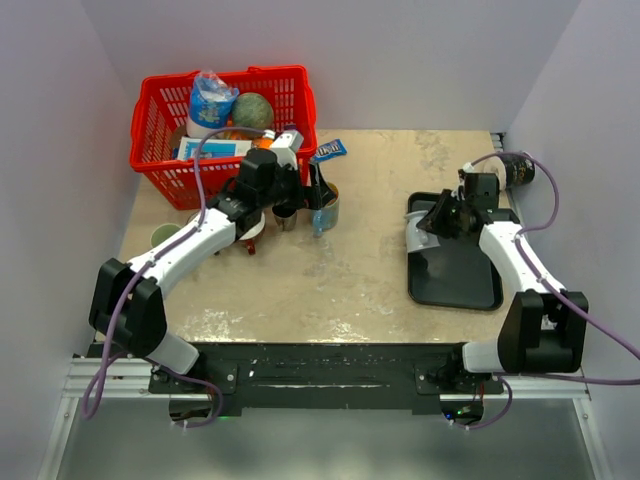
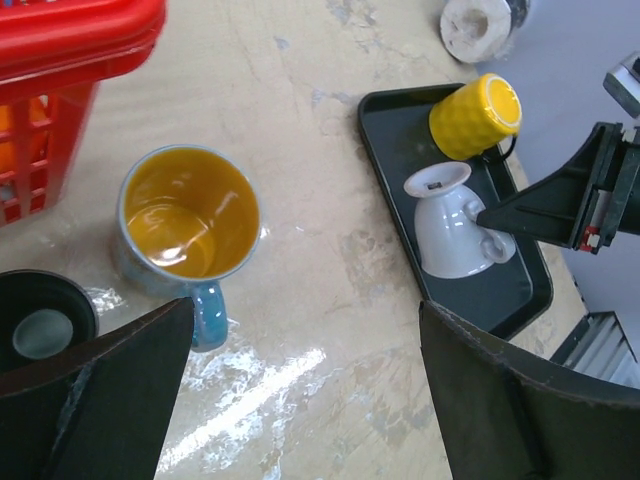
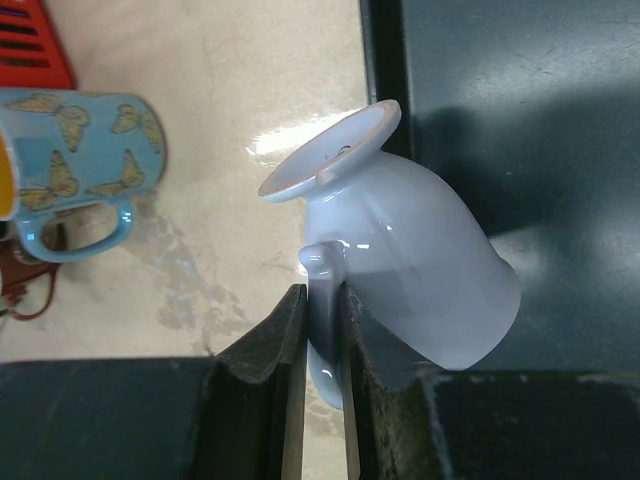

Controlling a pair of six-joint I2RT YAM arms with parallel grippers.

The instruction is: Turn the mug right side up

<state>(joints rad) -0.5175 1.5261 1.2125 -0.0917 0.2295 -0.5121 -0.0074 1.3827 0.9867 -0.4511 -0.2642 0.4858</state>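
Note:
The white mug (image 3: 420, 260) is tilted with its foot up and its mouth toward the black tray (image 3: 520, 100). My right gripper (image 3: 322, 330) is shut on the mug's handle. From above, the mug (image 1: 418, 232) is at the tray's (image 1: 455, 285) left end, with the right gripper (image 1: 437, 222) beside it. It also shows in the left wrist view (image 2: 455, 225). My left gripper (image 2: 305, 380) is open and empty above the bare table, near a blue butterfly mug (image 2: 188, 215) that stands upright, yellow inside.
A yellow cup (image 2: 475, 115) lies on the tray's far end (image 2: 520, 290). A red basket (image 1: 225, 120) with several items stands at the back left. A metal cup with a dark inside and a small green cup (image 1: 163, 236) are left of the blue mug (image 1: 328, 210).

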